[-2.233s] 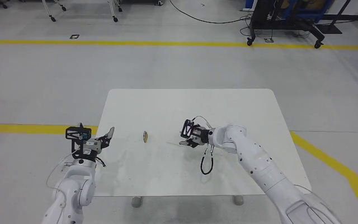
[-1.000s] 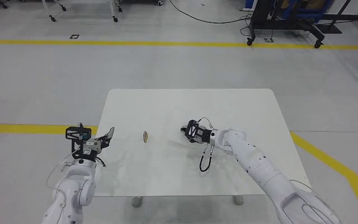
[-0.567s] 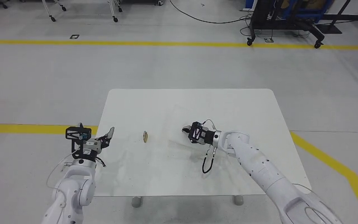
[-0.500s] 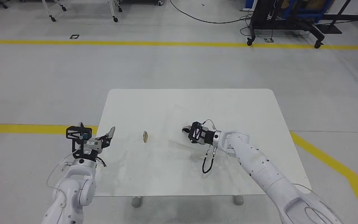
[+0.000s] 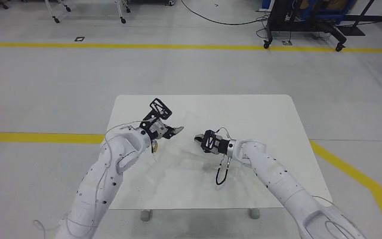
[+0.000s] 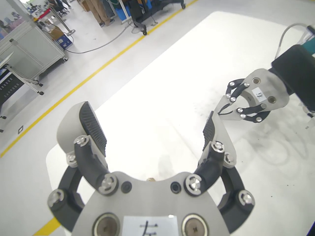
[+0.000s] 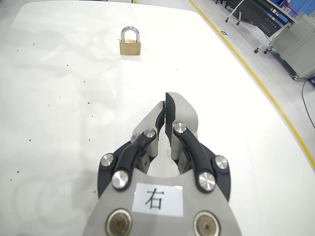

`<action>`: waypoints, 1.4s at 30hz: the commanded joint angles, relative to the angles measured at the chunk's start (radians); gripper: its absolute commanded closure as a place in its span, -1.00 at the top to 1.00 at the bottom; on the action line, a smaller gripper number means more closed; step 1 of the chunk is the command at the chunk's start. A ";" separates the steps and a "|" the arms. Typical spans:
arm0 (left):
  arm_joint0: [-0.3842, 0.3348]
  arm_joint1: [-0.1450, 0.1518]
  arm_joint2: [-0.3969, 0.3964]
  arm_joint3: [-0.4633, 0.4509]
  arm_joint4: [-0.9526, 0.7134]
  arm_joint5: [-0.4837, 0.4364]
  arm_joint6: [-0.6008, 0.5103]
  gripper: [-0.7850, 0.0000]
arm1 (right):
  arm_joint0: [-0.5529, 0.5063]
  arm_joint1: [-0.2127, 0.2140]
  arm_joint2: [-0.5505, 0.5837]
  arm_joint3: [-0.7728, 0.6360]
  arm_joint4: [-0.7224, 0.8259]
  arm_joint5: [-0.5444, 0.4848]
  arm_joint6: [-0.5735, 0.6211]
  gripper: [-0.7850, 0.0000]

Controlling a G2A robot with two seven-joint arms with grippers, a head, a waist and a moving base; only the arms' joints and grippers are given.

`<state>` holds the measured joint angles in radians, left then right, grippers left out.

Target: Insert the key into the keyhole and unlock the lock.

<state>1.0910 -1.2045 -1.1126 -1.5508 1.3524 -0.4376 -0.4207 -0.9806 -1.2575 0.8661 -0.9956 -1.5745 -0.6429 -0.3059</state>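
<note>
On the white table (image 5: pixel 262 113) we see the brass lock (image 7: pixel 130 46) standing shackle-up toward the left, the left gripper (image 5: pixel 173 131) hovering above the table with fingers spread wide, and the right gripper (image 5: pixel 199 141), fingers pressed together, facing the lock from well apart.

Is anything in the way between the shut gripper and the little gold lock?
Nothing lies on the table between the right gripper and the lock. From above, though, the open left gripper hangs close to that path.

Left gripper (image 6: pixel 150 121) fingers spread; right gripper (image 7: pixel 165 101) fingers closed
</note>
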 commanded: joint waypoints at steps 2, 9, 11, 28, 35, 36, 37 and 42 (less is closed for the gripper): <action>-0.083 -0.018 0.082 0.089 0.027 0.000 -0.027 1.00 | 0.000 0.000 0.000 0.000 0.000 0.000 0.000 -1.00; -0.181 -0.062 0.209 0.296 0.092 0.103 -0.016 1.00 | 0.000 0.000 0.000 0.000 0.000 0.000 0.000 -1.00; -0.198 -0.074 0.234 0.341 0.092 0.123 -0.010 1.00 | 0.000 0.000 0.000 0.000 0.000 0.000 0.000 -1.00; -0.288 -0.137 0.327 0.579 0.123 0.175 0.032 1.00 | 0.000 0.000 0.000 0.000 0.000 0.000 0.000 -1.00; -0.220 -0.091 0.174 0.431 0.090 0.169 0.129 1.00 | 0.000 0.000 0.000 0.000 0.000 0.000 0.000 -1.00; -0.195 -0.079 0.142 0.390 0.090 0.160 0.132 1.00 | 0.000 0.000 0.000 0.000 0.000 0.000 0.000 -1.00; -0.167 -0.068 0.109 0.344 0.090 0.151 0.133 1.00 | 0.000 0.000 0.000 0.000 0.000 0.000 0.000 -1.00; 0.004 -0.019 -0.041 0.131 0.102 0.114 0.094 1.00 | 0.000 0.000 0.000 0.000 0.000 0.000 0.000 -1.00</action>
<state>1.0553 -1.2301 -1.1290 -1.3776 1.4543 -0.3159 -0.3153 -0.9806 -1.2575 0.8661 -0.9956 -1.5745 -0.6429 -0.3059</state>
